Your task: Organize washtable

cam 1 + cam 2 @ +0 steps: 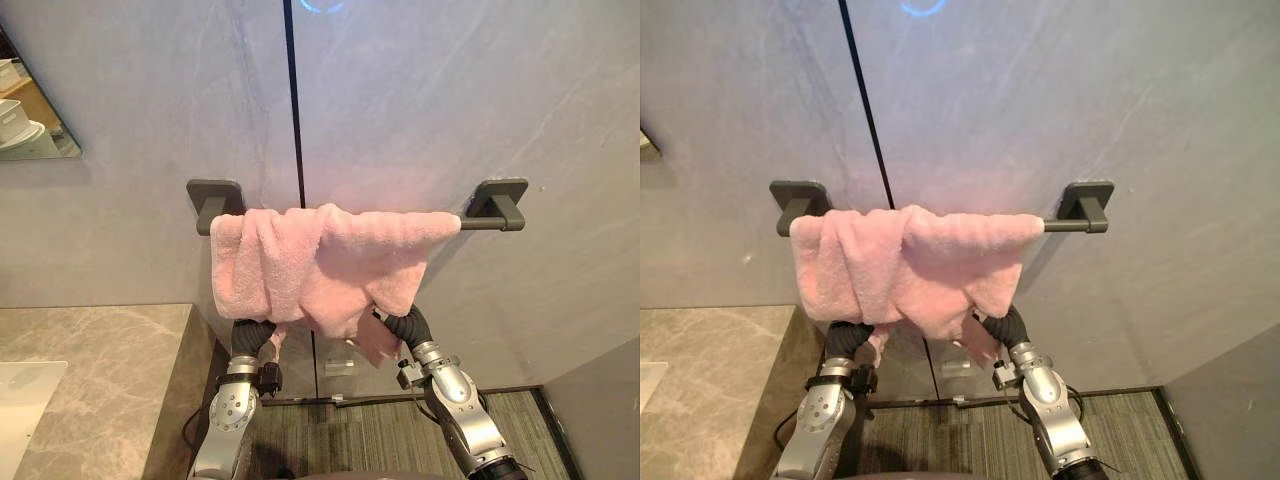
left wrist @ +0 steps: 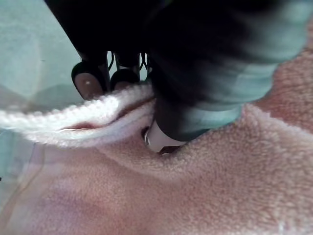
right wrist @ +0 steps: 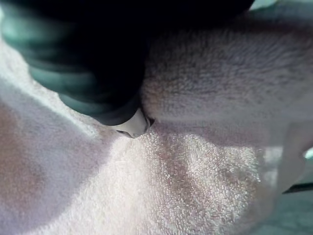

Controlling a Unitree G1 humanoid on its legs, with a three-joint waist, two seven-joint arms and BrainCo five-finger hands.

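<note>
Left hand (image 1: 252,336) and right hand (image 1: 408,326) seem buried under pink towel (image 1: 320,260) on rail (image 1: 482,222).

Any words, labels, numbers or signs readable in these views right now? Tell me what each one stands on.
None can be read.
The pink towel, the dark towel bar, the grey wall and the marble counter carry no visible print.
The blue glow at the wall's top edge is a light, cut off by the frame, with no legible mark.

One pink towel (image 1: 320,265), one towel bar (image 1: 478,223), two wall mounts (image 1: 214,194), one counter (image 1: 95,365)
</note>
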